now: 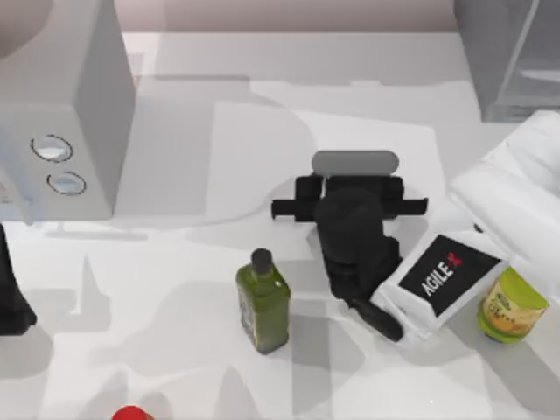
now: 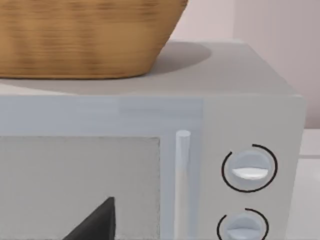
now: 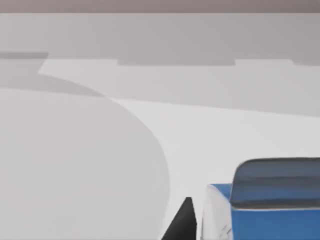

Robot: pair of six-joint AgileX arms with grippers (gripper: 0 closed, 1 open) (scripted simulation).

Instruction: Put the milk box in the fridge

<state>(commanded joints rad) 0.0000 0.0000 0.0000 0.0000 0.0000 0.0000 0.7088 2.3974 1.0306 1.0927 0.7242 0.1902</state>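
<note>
One fingertip of the right gripper point(image 3: 186, 220) shows dark at the lower edge of the right wrist view, just beside the milk box point(image 3: 265, 210), whose blue top sits lower right in that frame; whether the jaws are spread or pinching the carton cannot be told. In the top view the right arm's dark wrist sits at centre frame. Judged step: the grasp of the carton, either closing or just secured. Next move calls for a firm hold, a lift clear of the green bottle point(image 1: 263, 300), then carriage to the fridge point(image 1: 507, 57) at upper right. Left arm idles at far left by the microwave point(image 1: 66, 105). Readable writing: "AGILE" on the right arm's white link.
</note>
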